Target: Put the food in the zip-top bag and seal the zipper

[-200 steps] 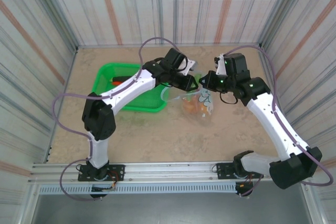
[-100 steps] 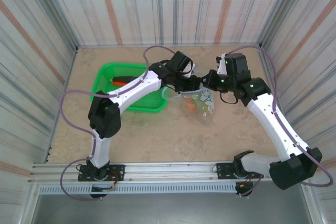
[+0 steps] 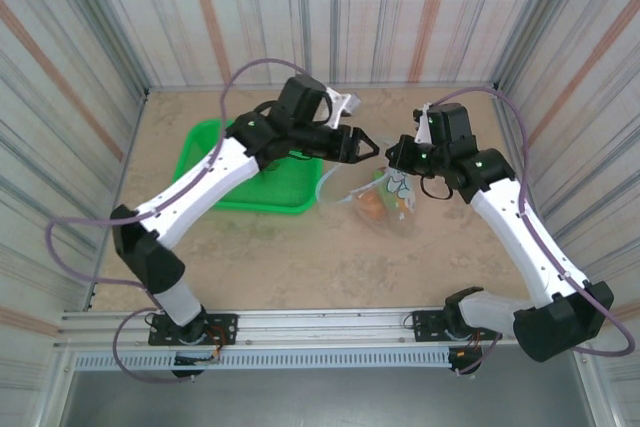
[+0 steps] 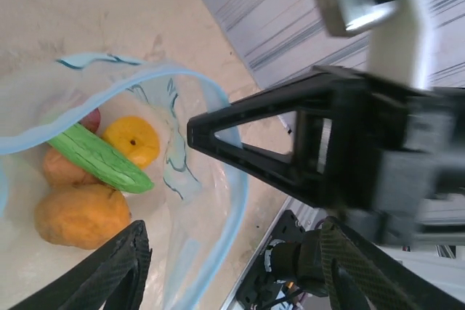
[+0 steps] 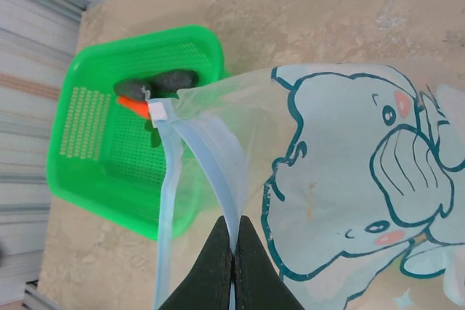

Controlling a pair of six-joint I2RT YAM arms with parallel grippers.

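Observation:
The zip-top bag [image 3: 381,205] hangs by its mouth edge. My right gripper [image 5: 234,253] is shut on the zipper [image 5: 207,152], which is a pale blue strip. Seen from the left wrist, the bag [image 4: 185,179] gapes open. Inside it lie a green cucumber [image 4: 98,159], an orange [image 4: 131,140] and brownish round pieces [image 4: 78,215]. My left gripper [image 3: 366,144] hovers just left of and above the bag mouth. It is open, and nothing lies between its fingers [image 4: 109,274]. An orange carrot [image 5: 134,105] and a dark eggplant [image 5: 175,80] lie in the basket.
The green mesh basket [image 3: 203,143] stands left of the bag, under my left forearm. Striped walls close the table at the back and both sides. Bare tabletop lies in front of the bag, toward the arm bases.
My left gripper has opened and drawn back up out of the bag mouth, and its elbow has swung left. The right gripper has kept its hold on the bag edge.

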